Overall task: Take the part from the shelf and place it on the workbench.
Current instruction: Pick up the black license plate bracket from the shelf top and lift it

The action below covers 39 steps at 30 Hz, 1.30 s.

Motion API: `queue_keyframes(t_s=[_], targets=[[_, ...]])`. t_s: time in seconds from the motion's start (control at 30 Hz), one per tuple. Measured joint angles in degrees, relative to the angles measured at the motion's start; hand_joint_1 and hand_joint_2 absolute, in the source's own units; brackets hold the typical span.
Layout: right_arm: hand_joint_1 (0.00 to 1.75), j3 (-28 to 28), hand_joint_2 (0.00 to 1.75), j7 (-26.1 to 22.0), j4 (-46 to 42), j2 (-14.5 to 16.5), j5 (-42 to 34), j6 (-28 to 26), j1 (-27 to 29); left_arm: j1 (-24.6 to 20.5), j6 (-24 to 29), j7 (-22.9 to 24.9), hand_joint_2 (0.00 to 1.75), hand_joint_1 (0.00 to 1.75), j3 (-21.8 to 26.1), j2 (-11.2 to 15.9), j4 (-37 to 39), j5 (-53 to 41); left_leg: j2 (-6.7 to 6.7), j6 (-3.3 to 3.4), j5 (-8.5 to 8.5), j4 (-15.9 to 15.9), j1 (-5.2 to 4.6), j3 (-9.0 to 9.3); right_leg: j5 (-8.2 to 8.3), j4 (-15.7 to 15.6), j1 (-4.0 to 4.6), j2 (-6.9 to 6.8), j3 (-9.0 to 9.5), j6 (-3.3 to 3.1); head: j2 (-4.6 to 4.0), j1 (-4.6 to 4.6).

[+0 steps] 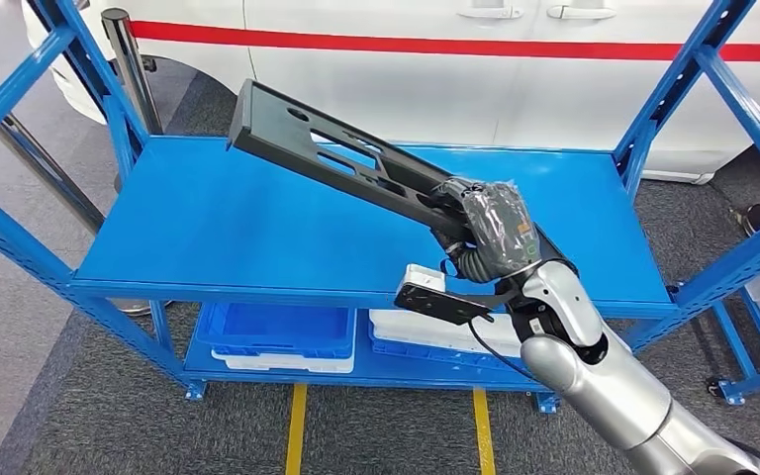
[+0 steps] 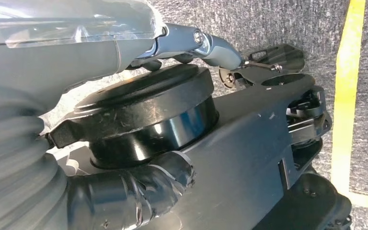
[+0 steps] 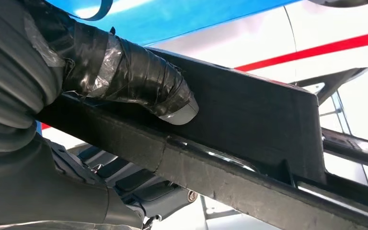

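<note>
The right hand (image 1: 487, 230), right of centre frame, grasps the long black part (image 1: 346, 158) at its lower end; the part slants toward the upper left above the blue shelf (image 1: 208, 228). The left hand's (image 2: 43, 158) state cannot be told.

Taped fingers (image 3: 139, 81) of the right hand (image 3: 52, 96) grip the black part (image 3: 249, 115).

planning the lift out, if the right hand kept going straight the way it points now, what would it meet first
The right hand holds the black part and points up-left over the blue shelf. That line looks free as far as the white vehicle behind, with the part's far end leading, though depth is unclear.
</note>
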Motion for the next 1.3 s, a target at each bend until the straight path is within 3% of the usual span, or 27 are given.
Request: queue_keyframes(t_s=[0.07, 0.1, 0.2, 0.23, 0.27, 0.3, 0.33, 0.4, 0.47, 0.53, 0.57, 0.63, 0.7, 0.73, 0.77, 0.8, 0.83, 0.87, 0.93, 0.97, 1.0, 1.03, 1.1, 1.17, 1.23, 1.27, 1.3], targets=[[1.75, -0.32, 1.75, 0.04, -0.93, -0.56, 0.21, 0.08, 0.34, 0.00, -0.01, 0.00, 1.75, 0.00, -0.01, 0.08, 0.00, 0.03, -0.07, -0.63, -0.92, 0.75, -0.12, -0.40, 0.48, -0.59, -0.41, -0.27, -0.16, -0.62, 0.00, -0.01], [1.75, -0.46, 1.75, 0.02, -1.24, -0.75, 0.46, 0.08, 0.47, -0.04, -0.03, 0.00, 1.75, 0.00, -0.02, 0.11, 0.00, 0.10, -0.09, -0.97, -2.35, 2.17, -0.13, -0.96, 0.83, -0.85, -0.63, -0.43, -0.36, -1.01, 0.00, -0.02], [1.75, -0.74, 1.75, -0.40, -1.74, -1.15, 1.15, 0.03, 0.70, -0.38, -0.10, 0.11, 1.75, 0.00, -0.02, 0.19, 0.00, 0.67, -0.08, -1.95, -8.94, 11.94, 0.15, -4.20, 1.86, -0.91, -0.68, -0.68, -1.66, -1.55, 0.00, -0.03], [1.75, -0.81, 1.75, -0.59, -1.79, -1.22, 1.10, 0.12, 0.73, -0.51, -0.10, 0.24, 1.75, 0.00, -0.02, 0.21, 0.00, 0.97, -0.08, -2.16, -10.04, 14.64, 0.22, -4.77, 2.23, -0.83, -0.68, -0.68, -2.21, -1.50, 0.00, -0.03], [1.75, -0.89, 1.75, -0.75, -1.79, -1.28, 0.96, 0.28, 0.73, -0.58, -0.10, 0.41, 1.75, 0.00, -0.02, 0.25, 0.00, 1.27, -0.09, -2.28, -9.90, 15.46, 0.27, -4.48, 2.61, -0.72, -0.68, -0.59, -2.74, -1.40, 0.00, -0.03], [1.75, -0.96, 1.75, -0.85, -1.79, -1.34, 0.77, 0.47, 0.73, -0.57, -0.10, 0.60, 1.75, 0.00, -0.02, 0.28, 0.00, 1.51, -0.12, -2.30, -8.63, 14.08, 0.35, -3.15, 2.97, -0.57, -0.69, -0.36, -3.28, -1.24, 0.00, -0.03], [1.75, -1.07, 1.75, -0.91, -1.80, -1.44, 0.59, 0.63, 0.72, -0.47, -0.10, 0.80, 1.75, 0.00, -0.02, 0.33, 0.00, 1.71, -0.37, -2.23, -6.78, 10.88, 0.46, -0.99, 3.32, -0.39, -0.70, -0.05, -3.79, -1.03, 0.00, -0.03], [1.75, -1.33, 1.75, -1.02, -1.92, -1.75, 0.34, 0.71, 0.75, -0.14, -0.13, 1.02, 1.75, 0.00, -0.02, 0.40, 0.00, 1.93, -2.17, -1.87, -4.64, 3.08, 0.69, 3.59, 4.10, -0.04, -0.67, 0.61, -4.76, -0.45, 0.00, -0.01], [1.75, -1.62, 1.75, -1.13, -2.26, -2.14, 0.05, 0.65, 0.93, 0.03, -0.18, 1.05, 1.75, 0.00, -0.02, 0.39, 0.01, 2.00, -3.51, -1.50, -4.38, -0.58, 0.64, 5.32, 5.20, -0.06, -0.66, 1.18, -5.36, 0.18, 0.00, 0.00], [1.75, -1.96, 1.75, -1.13, -2.75, -2.71, -0.26, 0.63, 1.48, 0.01, -0.21, 1.10, 1.75, 0.00, -0.02, 0.33, 0.01, 2.02, -2.77, -1.02, -3.49, -0.90, 0.61, 4.86, 6.30, -0.47, -0.68, 1.84, -5.67, 0.81, 0.00, -0.01], [1.75, -2.22, 1.75, -1.11, -2.97, -3.10, -0.38, 0.61, 1.85, -0.02, -0.20, 1.14, 1.75, 0.00, -0.02, 0.29, 0.03, 2.01, -2.19, -0.64, -2.92, -1.08, 0.71, 4.50, 5.92, -0.30, -0.71, 1.85, -5.99, 1.13, 0.00, 0.03], [1.75, -2.87, 1.75, -1.08, -3.29, -3.80, -0.57, 0.56, 2.50, -0.07, -0.16, 1.10, 1.75, 0.00, -0.02, 0.22, 0.05, 1.96, -0.86, 0.31, -1.53, -1.39, 1.01, 3.27, 1.95, 2.91, -0.94, 1.06, -7.35, 1.83, 0.00, 0.12], [1.75, -3.51, 1.75, -1.02, -3.58, -4.20, -0.65, 0.54, 3.09, -0.15, -0.14, 0.98, 1.75, 0.00, -0.02, 0.24, 0.07, 1.81, 0.42, 0.82, -0.34, -1.30, 0.90, 1.59, -3.65, 10.03, -1.24, 0.24, -9.25, 2.64, 0.00, 0.18], [1.75, -3.80, 1.75, -0.94, -3.75, -4.36, -0.67, 0.57, 3.46, -0.21, -0.12, 0.93, 1.75, 0.00, -0.02, 0.25, 0.07, 1.72, 1.05, 0.83, 0.21, -1.19, 0.87, 0.69, -5.02, 13.46, -1.37, 0.10, -9.76, 2.99, 0.00, 0.18], [1.75, -4.04, 1.75, -0.84, -3.90, -4.49, -0.67, 0.62, 3.85, -0.27, -0.10, 0.90, 1.75, 0.00, -0.02, 0.25, 0.07, 1.61, 1.66, 0.80, 0.72, -1.01, 0.85, -0.22, -5.02, 15.61, -1.49, 0.01, -9.57, 3.25, 0.00, 0.18], [1.75, -4.28, 1.75, -0.69, -4.04, -4.64, -0.67, 0.74, 4.20, -0.34, -0.07, 0.88, 1.75, 0.00, -0.02, 0.26, 0.07, 1.51, 2.25, 0.72, 1.15, -0.76, 0.85, -1.12, -3.92, 15.94, -1.60, -0.13, -8.47, 3.42, 0.00, 0.18], [1.75, -4.48, 1.75, -0.51, -4.23, -4.78, -0.66, 0.95, 4.49, -0.40, -0.04, 0.86, 1.75, 0.00, -0.02, 0.27, 0.07, 1.43, 2.81, 0.62, 1.52, -0.46, 0.85, -1.97, -2.40, 14.24, -1.67, -0.45, -6.29, 3.50, 0.00, 0.18], [1.75, -4.67, 1.75, -0.35, -4.47, -4.89, -0.66, 1.19, 4.67, -0.47, -0.01, 0.81, 1.75, 0.00, -0.02, 0.30, 0.07, 1.34, 3.34, 0.45, 1.83, -0.12, 0.82, -2.65, -1.65, 10.70, -1.67, -1.29, -3.15, 3.42, 0.00, 0.17], [1.75, -5.01, 1.75, -0.06, -5.18, -5.01, -0.64, 1.83, 4.80, -0.51, 0.02, 0.72, 1.75, 0.00, -0.02, 0.34, 0.07, 1.16, 4.26, -0.08, 2.43, 0.30, 0.60, -3.41, -2.51, 2.62, -1.21, -3.23, 2.78, 2.72, 0.00, 0.14], [1.75, -5.14, 1.75, 0.08, -5.49, -5.02, -0.61, 2.14, 4.76, -0.49, 0.03, 0.70, 1.75, 0.00, -0.02, 0.38, 0.08, 1.09, 4.70, -0.38, 2.75, 0.33, 0.49, -3.47, -3.31, 0.02, -0.94, -3.79, 4.34, 2.18, 0.00, 0.15], [1.75, -5.25, 1.75, 0.25, -5.74, -5.02, -0.53, 2.52, 4.71, -0.46, 0.03, 0.76, 1.75, 0.00, -0.02, 0.42, 0.10, 1.03, 5.16, -0.69, 3.14, 0.21, 0.42, -3.48, -3.54, -1.08, -0.69, -3.70, 4.72, 1.60, 0.00, 0.13], [1.75, -5.32, 1.75, 0.42, -5.88, -5.02, -0.45, 2.85, 4.70, -0.43, 0.04, 0.85, 1.75, 0.00, -0.02, 0.46, 0.12, 0.99, 5.49, -1.01, 3.47, 0.07, 0.40, -3.49, -3.08, -1.24, -0.77, -3.27, 4.36, 0.94, 0.00, 0.14], [1.75, -5.38, 1.75, 0.63, -5.94, -5.01, -0.33, 3.30, 4.69, -0.46, -0.03, 0.99, 1.75, 0.00, -0.02, 0.54, 0.15, 0.96, 4.18, -1.81, 2.14, 0.96, 0.40, -4.05, -1.83, -1.70, -1.09, -2.57, 3.36, -0.08, 0.00, 0.12], [1.75, -5.38, 1.75, 0.64, -5.94, -4.95, -0.32, 3.36, 4.65, -0.63, -0.14, 1.08, 1.75, 0.00, -0.02, 0.56, 0.15, 0.96, 1.61, -2.40, -3.06, 5.74, 0.42, -5.54, -0.31, -1.91, -1.26, -1.87, 1.81, -0.84, 0.00, 0.08], [1.75, -5.37, 1.75, 0.75, -5.94, -4.88, -0.34, 3.44, 4.59, -0.88, -0.24, 1.27, 1.75, 0.00, -0.02, 0.55, 0.15, 0.93, 0.57, -2.48, -7.85, 12.94, 0.42, -6.91, 1.16, -1.73, -1.12, -0.84, -0.09, -1.10, 0.00, 0.07], [1.75, -5.37, 1.75, 0.88, -5.95, -4.84, -0.40, 3.58, 4.58, -0.97, -0.27, 1.39, 1.75, 0.00, -0.02, 0.55, 0.15, 0.91, 0.48, -2.46, -8.34, 15.24, 0.43, -6.84, 1.84, -1.58, -1.07, -0.22, -1.07, -1.07, 0.00, 0.07], [1.75, -5.37, 1.75, 1.07, -5.95, -4.82, -0.47, 3.74, 4.58, -1.02, -0.28, 1.49, 1.75, 0.00, -0.02, 0.55, 0.15, 0.90, 0.40, -2.41, -7.57, 15.81, 0.46, -5.95, 2.51, -1.39, -1.06, 0.45, -2.08, -0.99, 0.00, 0.07]])
